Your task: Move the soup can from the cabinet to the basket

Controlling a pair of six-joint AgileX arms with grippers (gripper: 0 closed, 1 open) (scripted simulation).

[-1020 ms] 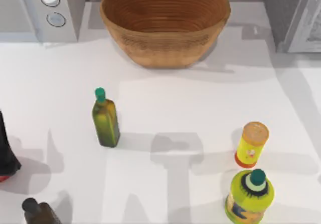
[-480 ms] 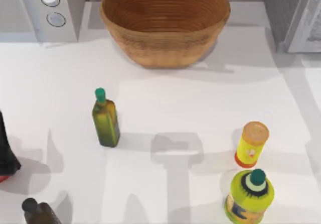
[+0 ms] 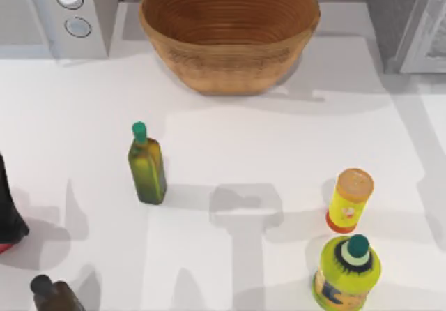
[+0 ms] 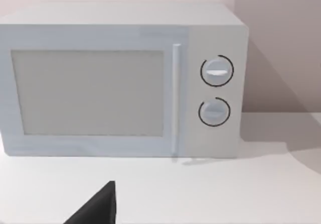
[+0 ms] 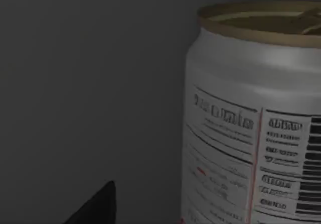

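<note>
Reach step: R gripper's wrist cam sits close to the small silver-white metal soup can [image 5: 251, 123] w/ printed label, upright in dim grey interior, judged inside the grey boxy cabinet [image 3: 411, 18] at table's right rear. Can't tell finger state on either arm. L arm parked facing white two-dial microwave [image 4: 120, 78]. Next: close on can, withdraw, carry to wide brown wicker basket [image 3: 230, 35].
</note>
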